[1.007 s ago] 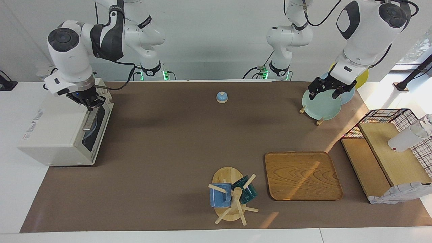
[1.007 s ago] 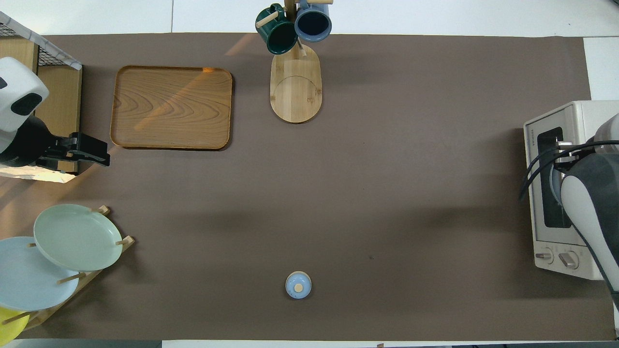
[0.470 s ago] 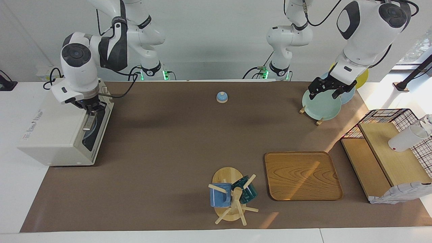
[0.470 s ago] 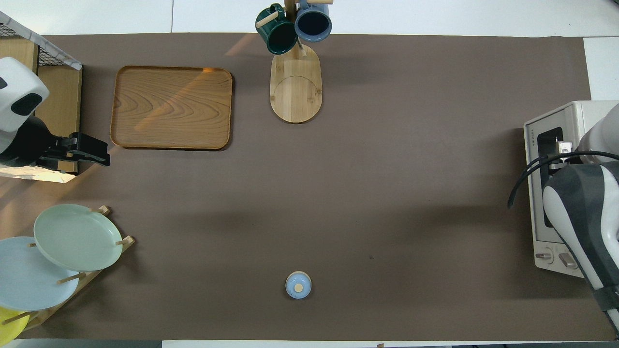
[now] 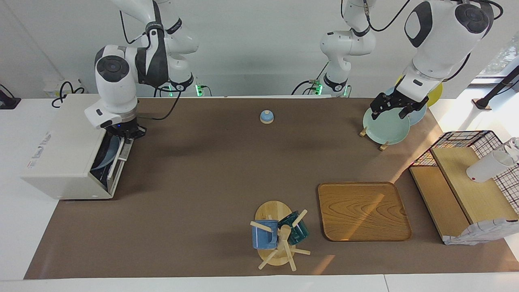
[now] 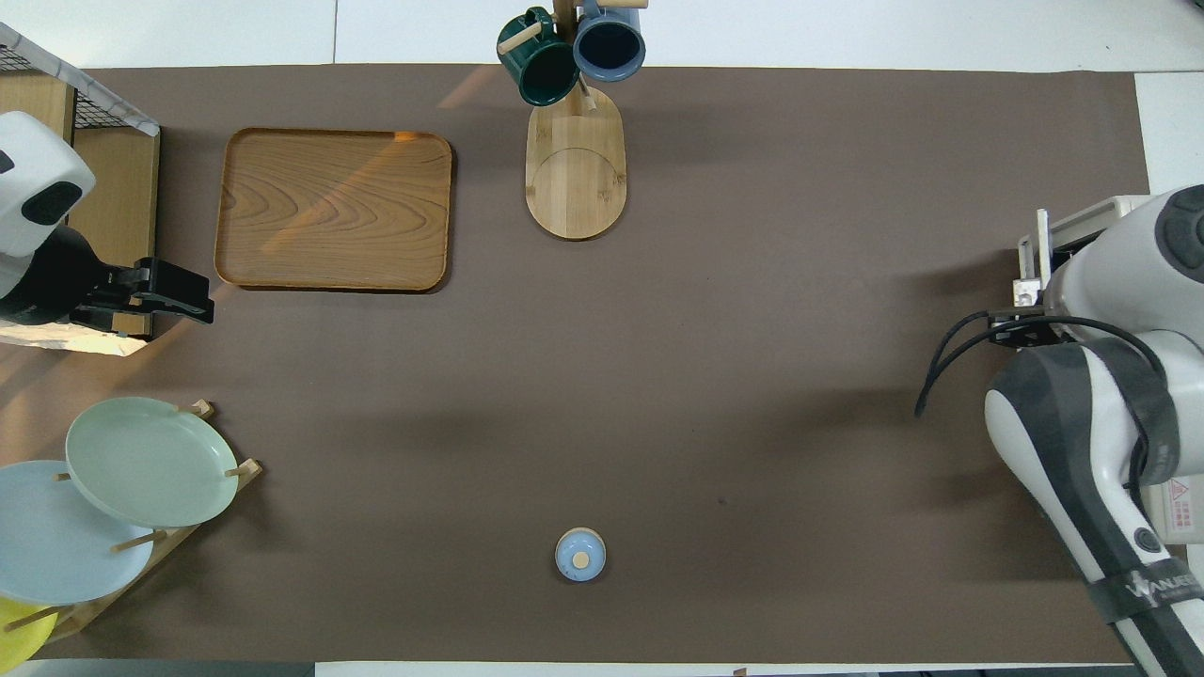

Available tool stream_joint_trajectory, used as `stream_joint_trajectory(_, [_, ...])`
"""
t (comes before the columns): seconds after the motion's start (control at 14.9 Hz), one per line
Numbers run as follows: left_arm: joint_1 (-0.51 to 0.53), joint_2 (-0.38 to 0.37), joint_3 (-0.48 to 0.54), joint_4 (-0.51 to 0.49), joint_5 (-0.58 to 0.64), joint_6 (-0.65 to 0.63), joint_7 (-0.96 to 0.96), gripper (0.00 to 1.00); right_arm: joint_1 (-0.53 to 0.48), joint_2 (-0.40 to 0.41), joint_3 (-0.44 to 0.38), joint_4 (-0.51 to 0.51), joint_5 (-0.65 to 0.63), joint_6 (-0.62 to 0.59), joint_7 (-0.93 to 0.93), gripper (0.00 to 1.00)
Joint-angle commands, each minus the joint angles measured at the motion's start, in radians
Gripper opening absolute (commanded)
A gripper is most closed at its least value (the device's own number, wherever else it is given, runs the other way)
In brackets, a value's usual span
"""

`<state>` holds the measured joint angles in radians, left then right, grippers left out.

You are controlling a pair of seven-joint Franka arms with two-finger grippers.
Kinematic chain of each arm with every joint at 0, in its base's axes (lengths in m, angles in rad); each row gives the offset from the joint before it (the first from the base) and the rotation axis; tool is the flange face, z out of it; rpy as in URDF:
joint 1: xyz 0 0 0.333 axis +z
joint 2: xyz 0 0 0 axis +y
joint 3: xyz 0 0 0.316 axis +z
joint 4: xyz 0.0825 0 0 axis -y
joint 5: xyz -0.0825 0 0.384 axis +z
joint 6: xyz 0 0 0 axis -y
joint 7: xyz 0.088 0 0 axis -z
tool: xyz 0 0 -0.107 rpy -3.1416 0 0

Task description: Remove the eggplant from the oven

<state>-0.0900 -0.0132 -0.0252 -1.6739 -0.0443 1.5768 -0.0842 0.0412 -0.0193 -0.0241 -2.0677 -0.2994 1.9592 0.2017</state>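
**Facing view: right claw clamped on the oven door handle, door ajar, eggplant out of sight**

The right arm bends down from its base to the oven (image 5: 61, 158) at its own end of the table. Its wrist points down at a slight tilt. The right gripper (image 5: 125, 134) is pressed together on the handle (image 6: 1040, 246), at the end nearer the robots. The door (image 5: 117, 162) leans partway out from the oven's front. Through the gap shows the rim of a pale blue plate (image 5: 106, 156) inside. The eggplant cannot be made out; the door and the arm hide the rest of the chamber.

A small blue bell (image 5: 267, 117) sits mid-table, near the robots. Farther from them stands a wooden mug tree (image 5: 279, 247), with a blue mug (image 5: 264, 234) and a dark green mug (image 5: 296, 229) hanging on it. Beside it, toward the left arm's end, lies a wooden tray (image 5: 363, 211).

The left arm waits, elbow high. The left gripper (image 5: 391, 107) hangs raised with its fingers spread, nothing between them. In this view it sits over a plate rack holding a pale green plate (image 5: 383, 127), a light blue plate (image 5: 417, 115) and a yellow plate (image 5: 436, 91). At that end of the table stands a wire rack (image 5: 466, 190) with wooden shelves, and a white cup (image 5: 488, 166) lies tilted on it.
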Motion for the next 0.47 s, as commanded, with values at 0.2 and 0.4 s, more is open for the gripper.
stream_joint_trajectory(0.2, [0.012, -0.014, -0.009, -0.014, -0.002, 0.003, -0.002, 1.0, -0.021, 0.1, -0.01, -0.107, 0.081, 0.302, 0.01, 0.0])
stream_joint_trajectory(0.4, [0.012, -0.014, -0.009, -0.014, -0.002, 0.003, -0.002, 1.0, -0.02, 0.131, -0.008, -0.107, 0.13, 0.319, 0.011, 0.0])
